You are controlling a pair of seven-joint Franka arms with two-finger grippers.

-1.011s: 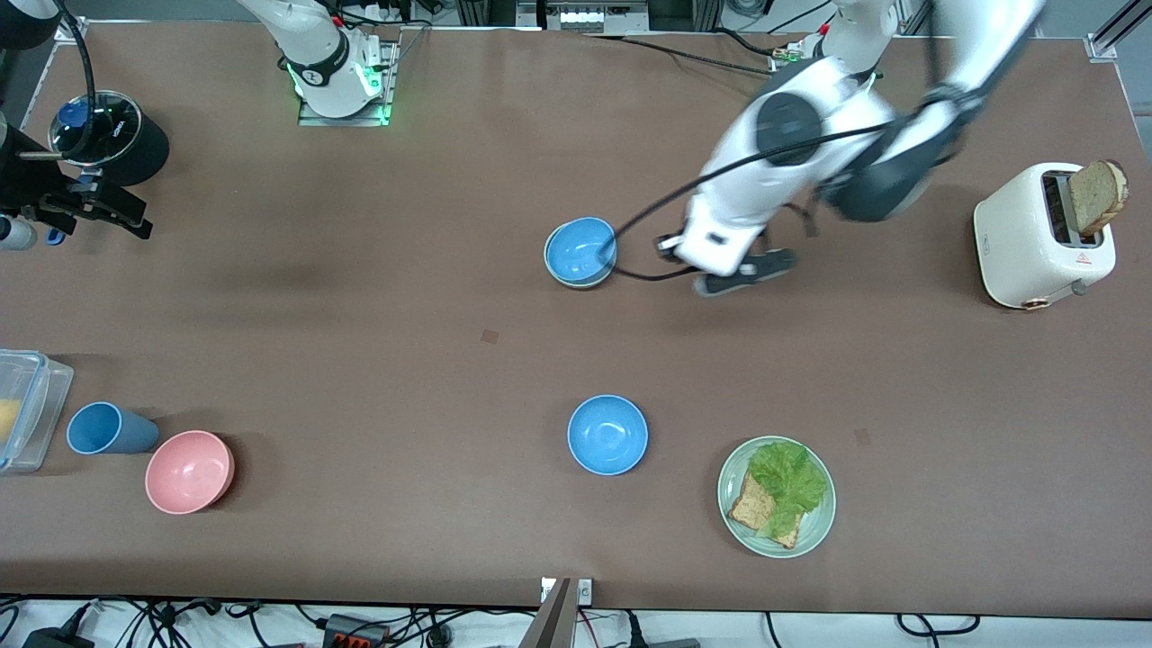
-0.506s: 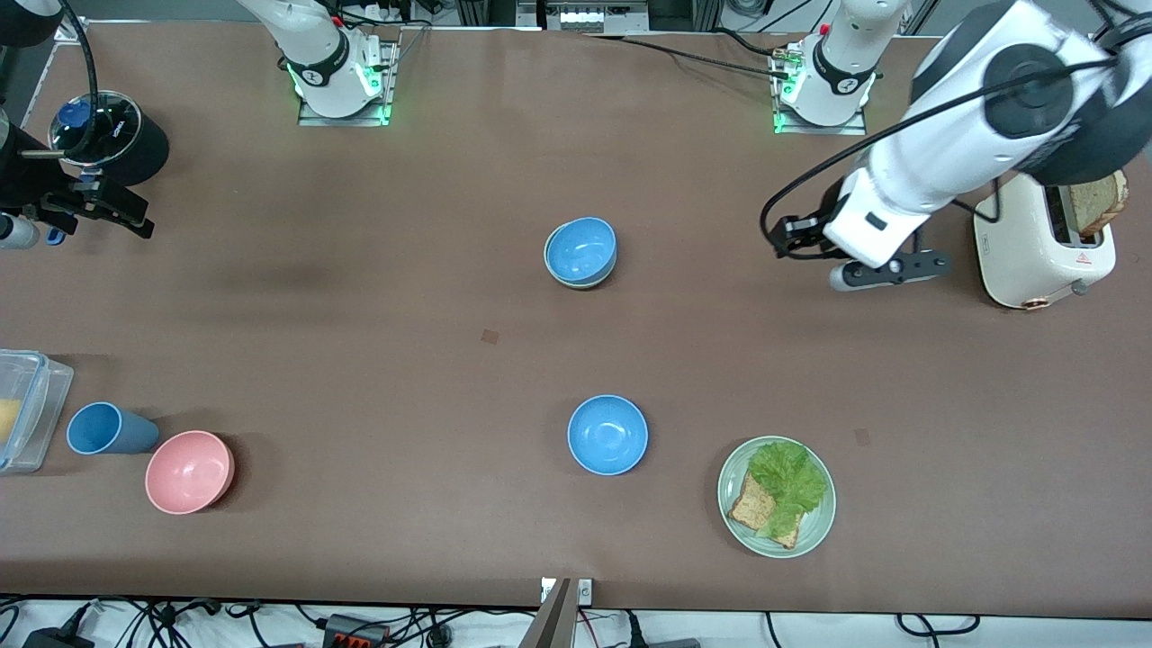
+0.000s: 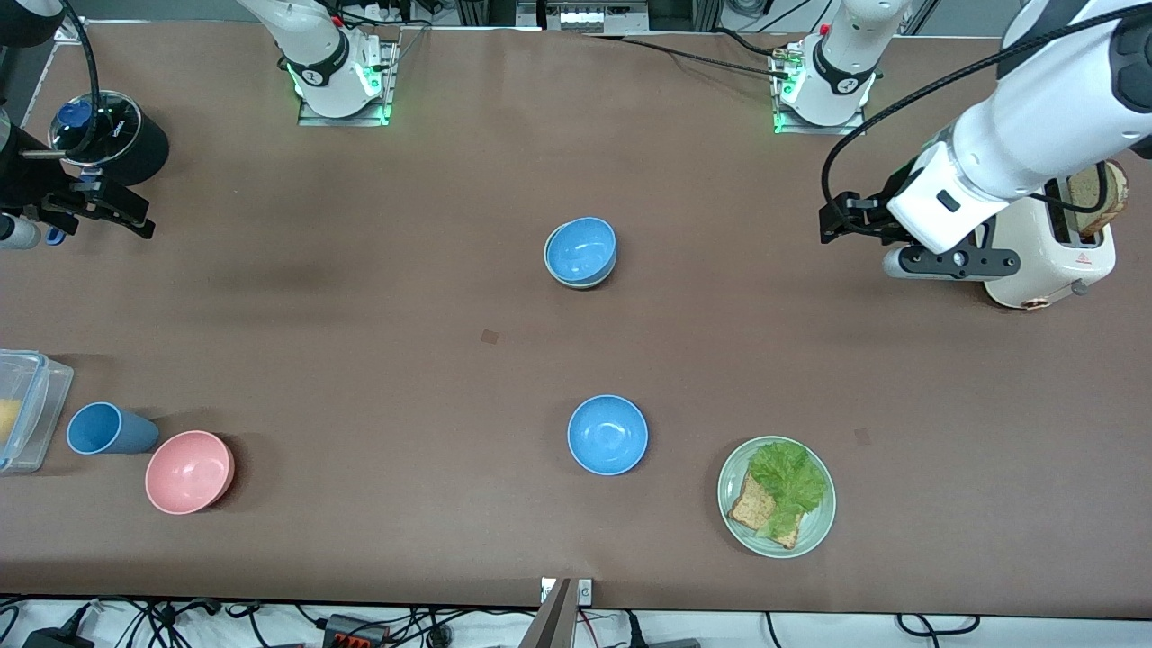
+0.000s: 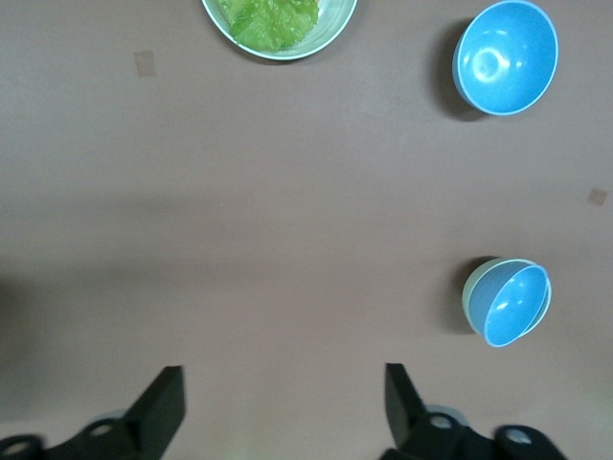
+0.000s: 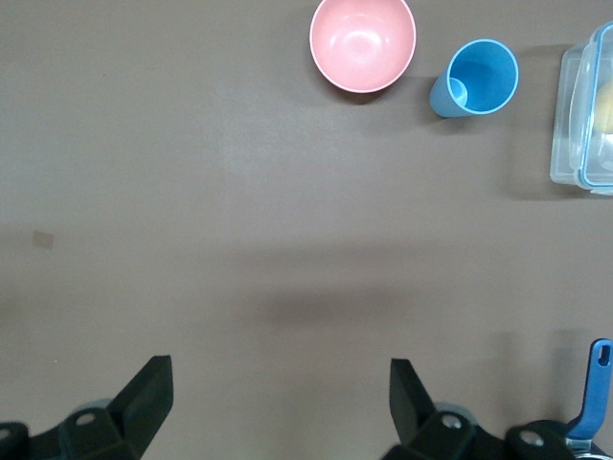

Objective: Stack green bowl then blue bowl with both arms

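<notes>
A blue bowl [image 3: 581, 249] sits tilted inside the green bowl [image 3: 567, 280] at the middle of the table. Only the green bowl's rim shows. The pair also shows in the left wrist view, blue bowl [image 4: 512, 305] in green bowl [image 4: 471, 299]. A second blue bowl [image 3: 607, 435] stands alone, nearer the front camera, and shows in the left wrist view too [image 4: 505, 57]. My left gripper [image 3: 832, 220] is open and empty [image 4: 283, 402], above bare table beside the toaster. My right gripper [image 3: 108, 209] is open and empty [image 5: 278, 393] and waits at the right arm's end of the table.
A white toaster [image 3: 1044, 236] with bread stands at the left arm's end. A green plate [image 3: 814, 522] with lettuce and bread is near the front edge. A pink bowl [image 3: 189, 471], blue cup [image 3: 106, 428], clear container [image 3: 27, 405] and black round object [image 3: 112, 137] are at the right arm's end.
My left arm has pulled away from the stacked bowls toward the toaster, with its gripper empty. The bowls and the right arm have not moved.
</notes>
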